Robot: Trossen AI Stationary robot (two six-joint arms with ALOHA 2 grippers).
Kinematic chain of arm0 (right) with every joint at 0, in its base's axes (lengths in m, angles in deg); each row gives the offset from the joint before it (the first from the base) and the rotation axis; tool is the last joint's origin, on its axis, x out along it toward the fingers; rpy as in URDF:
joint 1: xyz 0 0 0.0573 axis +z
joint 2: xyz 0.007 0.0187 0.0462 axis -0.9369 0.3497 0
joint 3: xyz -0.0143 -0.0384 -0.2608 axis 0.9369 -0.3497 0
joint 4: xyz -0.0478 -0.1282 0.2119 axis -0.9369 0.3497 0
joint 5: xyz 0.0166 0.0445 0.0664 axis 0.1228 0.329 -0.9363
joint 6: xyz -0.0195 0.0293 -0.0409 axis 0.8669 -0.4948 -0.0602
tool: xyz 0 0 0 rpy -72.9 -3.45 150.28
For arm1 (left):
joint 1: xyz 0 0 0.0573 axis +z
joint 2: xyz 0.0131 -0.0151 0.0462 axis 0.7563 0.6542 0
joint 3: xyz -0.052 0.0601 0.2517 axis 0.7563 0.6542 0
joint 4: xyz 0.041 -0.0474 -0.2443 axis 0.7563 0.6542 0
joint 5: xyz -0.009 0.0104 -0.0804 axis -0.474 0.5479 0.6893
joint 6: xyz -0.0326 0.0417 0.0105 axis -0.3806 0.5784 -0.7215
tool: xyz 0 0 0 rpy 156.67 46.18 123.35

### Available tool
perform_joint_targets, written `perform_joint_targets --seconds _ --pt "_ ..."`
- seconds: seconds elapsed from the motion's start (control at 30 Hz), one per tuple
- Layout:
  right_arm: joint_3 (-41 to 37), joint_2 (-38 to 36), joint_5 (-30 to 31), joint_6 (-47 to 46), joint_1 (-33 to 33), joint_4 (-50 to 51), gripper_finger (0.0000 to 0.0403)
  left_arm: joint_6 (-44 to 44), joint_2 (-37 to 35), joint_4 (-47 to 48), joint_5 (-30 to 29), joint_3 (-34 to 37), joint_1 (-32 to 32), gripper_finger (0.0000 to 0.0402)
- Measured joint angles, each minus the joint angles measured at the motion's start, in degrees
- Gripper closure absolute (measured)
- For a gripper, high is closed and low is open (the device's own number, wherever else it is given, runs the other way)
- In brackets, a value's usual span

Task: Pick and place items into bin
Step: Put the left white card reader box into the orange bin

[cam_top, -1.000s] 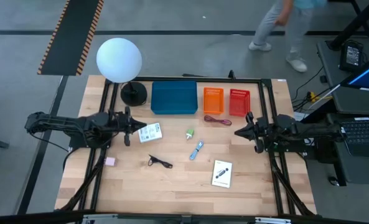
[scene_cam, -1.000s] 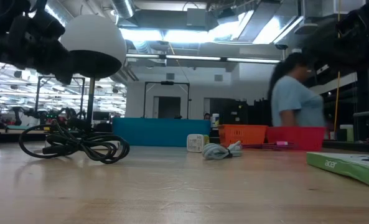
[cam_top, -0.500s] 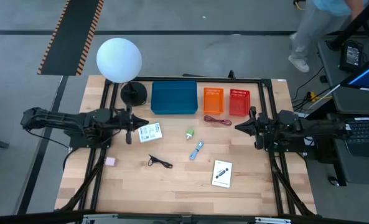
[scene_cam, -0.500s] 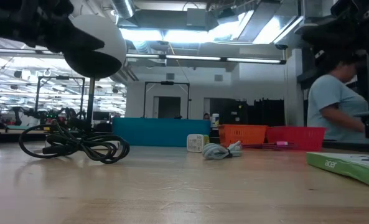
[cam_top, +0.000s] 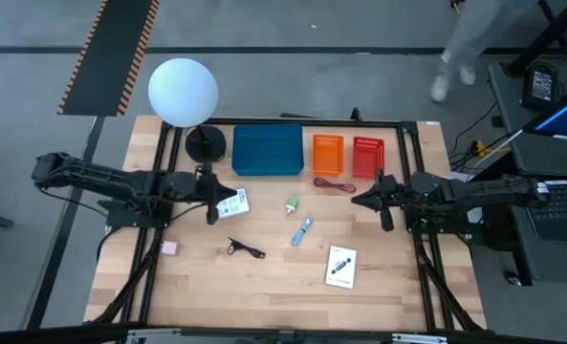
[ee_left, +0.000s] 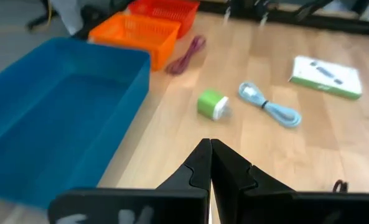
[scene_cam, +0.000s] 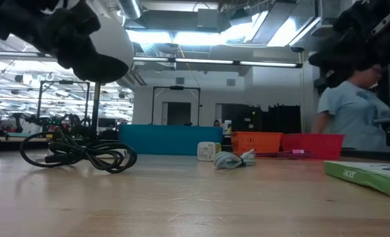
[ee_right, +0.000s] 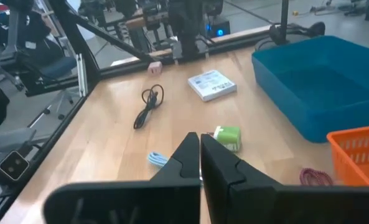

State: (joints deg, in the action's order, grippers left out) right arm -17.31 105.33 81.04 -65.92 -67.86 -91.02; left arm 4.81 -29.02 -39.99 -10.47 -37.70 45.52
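Observation:
The items lie loose on the wooden table: a white card (cam_top: 230,203), a green lump (cam_top: 292,204), a blue-white stick (cam_top: 302,229), a black cable piece (cam_top: 245,248), a red cord (cam_top: 333,184), a pink block (cam_top: 168,247) and a second card (cam_top: 341,266). My left gripper (cam_top: 214,201) hovers shut at the first card's left edge; its wrist view shows its shut fingers (ee_left: 210,168) pointing toward the green lump (ee_left: 212,104). My right gripper (cam_top: 357,200) is shut (ee_right: 200,155), held above the table right of the red cord.
A blue bin (cam_top: 268,151), an orange basket (cam_top: 327,155) and a red basket (cam_top: 367,158) stand along the far edge. The white globe lamp (cam_top: 183,91) rises from its black base (cam_top: 205,143) at the far left. A person (scene_cam: 352,118) moves beyond the table.
My left gripper has moved toward the table's right, reaching the white card's left edge. My right gripper has crept a little toward the table's left. The person behind the table has walked toward the right.

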Motion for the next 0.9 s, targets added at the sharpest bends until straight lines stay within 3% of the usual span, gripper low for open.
perform_joint_targets --seconds 0.2,0.4,0.67,0.9 --pt "0.0 4.11 -0.02 0.38 0.0 -7.32 0.0403 -4.76 6.64 13.05 -0.41 -8.02 -0.58 0.04" --pt "0.03 10.08 -0.07 1.7 0.0 -14.77 0.0403 -5.4 10.75 20.0 0.22 -14.02 -1.3 0.04" --pt "6.76 18.85 -0.15 4.85 0.04 -12.32 0.0403 -6.43 11.75 23.71 0.31 -16.49 -1.28 0.04" --pt "15.58 24.21 -3.49 7.32 0.48 -0.61 0.0403 -6.26 11.75 24.14 1.32 -16.49 -1.28 0.04"
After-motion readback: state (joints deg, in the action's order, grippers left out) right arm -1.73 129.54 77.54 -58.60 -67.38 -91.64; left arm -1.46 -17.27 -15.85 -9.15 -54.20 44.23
